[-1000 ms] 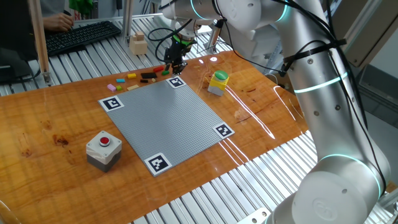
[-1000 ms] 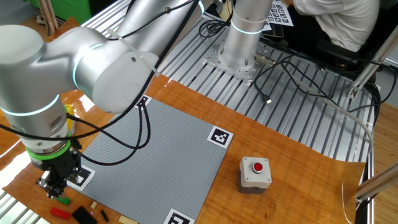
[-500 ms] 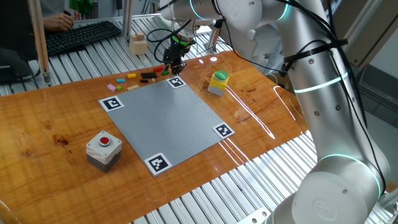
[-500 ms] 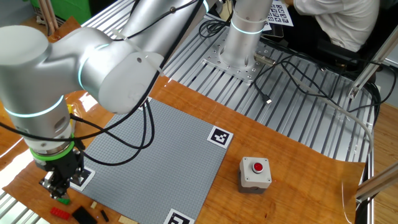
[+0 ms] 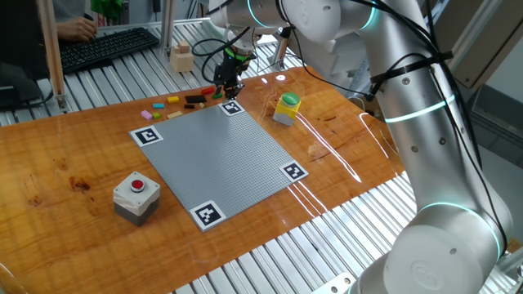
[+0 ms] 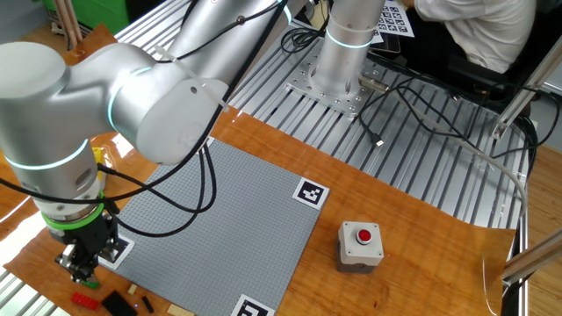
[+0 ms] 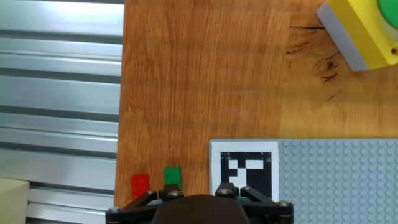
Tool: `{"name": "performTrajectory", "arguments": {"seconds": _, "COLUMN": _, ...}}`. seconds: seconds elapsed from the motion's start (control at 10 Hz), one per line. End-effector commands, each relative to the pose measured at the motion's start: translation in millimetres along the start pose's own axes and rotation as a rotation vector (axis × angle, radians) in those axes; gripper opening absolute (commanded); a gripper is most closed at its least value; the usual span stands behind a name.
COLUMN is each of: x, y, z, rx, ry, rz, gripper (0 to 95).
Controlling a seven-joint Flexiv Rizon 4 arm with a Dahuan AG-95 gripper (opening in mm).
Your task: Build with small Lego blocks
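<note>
I see a yellow box (image 5: 287,109) with a green button, standing on the wooden table (image 5: 73,155) near the corner of the grey baseplate (image 5: 222,159). In the hand view the box (image 7: 360,28) sits at the top right; its inside is hidden, so I cannot tell what, if anything, it holds.

The arm (image 5: 409,106) reaches over the table from the right of one fixed view and bends down at the far edge. The gripper (image 5: 228,84) points straight down, just beyond the baseplate's far corner and its black-and-white marker (image 5: 232,108). From the other fixed view I see the gripper (image 6: 81,266) low over the wood, beside the same marker (image 6: 112,250).

The blocks (image 5: 184,103) lie loose in a row on the wood along the baseplate's far edge, none on the plate. In the hand view a green block (image 7: 172,177) and a red block (image 7: 140,184) lie side by side right at the gripper's front, left of the marker (image 7: 244,167). In the other fixed view the green block (image 6: 89,283) lies just under the tips, with the red block (image 6: 84,300) and a black block (image 6: 118,305) close by.

The fingertips can be seen in the other fixed view, and the jaws stand partly open.

A grey button box (image 5: 136,196) with a red button stands off the plate's near side.
</note>
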State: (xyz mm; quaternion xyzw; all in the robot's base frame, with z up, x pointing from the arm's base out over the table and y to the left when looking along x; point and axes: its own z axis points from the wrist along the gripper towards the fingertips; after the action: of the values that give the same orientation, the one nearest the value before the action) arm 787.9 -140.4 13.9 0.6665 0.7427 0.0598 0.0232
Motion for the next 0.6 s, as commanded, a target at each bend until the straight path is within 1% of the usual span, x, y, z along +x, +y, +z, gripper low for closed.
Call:
{"name": "performTrajectory", "arguments": {"seconds": 0.1, "x": 0.6, "y": -0.1, "z": -0.4, "rx": 0.002, "ry": -0.002, "rz": -0.002, "gripper": 38.0}}
{"name": "performTrajectory", "arguments": {"seconds": 0.2, "x": 0.7, "y": 0.0, "z": -0.9, "rx": 0.003, "ry": 0.002, "rz": -0.002, "gripper": 38.0}}
{"name": "performTrajectory", "arguments": {"seconds": 0.6, "x": 0.9, "y": 0.2, "z": -2.1, "rx": 0.003, "ry": 0.001, "rz": -0.001, "gripper": 38.0}}
